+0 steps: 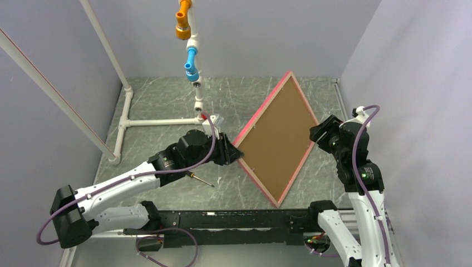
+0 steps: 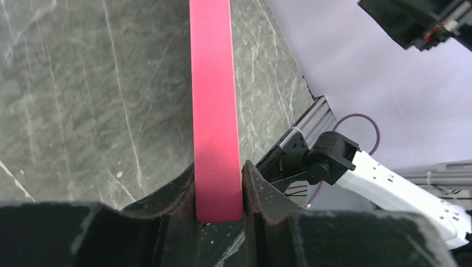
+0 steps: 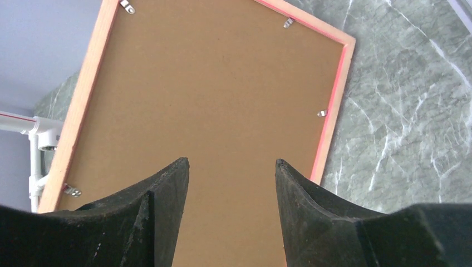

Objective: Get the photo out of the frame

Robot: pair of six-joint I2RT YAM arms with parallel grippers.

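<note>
The frame (image 1: pixel 276 140) hangs tilted over the table like a diamond, its brown board back towards the top camera. The photo is hidden on the far side. My left gripper (image 1: pixel 238 154) is shut on the frame's left corner; in the left wrist view the pink-red frame edge (image 2: pixel 214 111) runs up from between the closed left gripper (image 2: pixel 219 186). My right gripper (image 1: pixel 315 137) sits at the frame's right corner. In its own view the right gripper (image 3: pixel 231 164) stands open over the brown board (image 3: pixel 222 83), with nothing between its fingers. Small metal clips (image 3: pixel 322 113) line the frame's inner edge.
A white pipe structure (image 1: pixel 125 119) stands at the back left, with orange (image 1: pixel 182 22) and blue (image 1: pixel 191 62) fittings on a hanging pipe. A screwdriver (image 1: pixel 201 179) lies on the marble table under the left wrist. Grey walls close in both sides.
</note>
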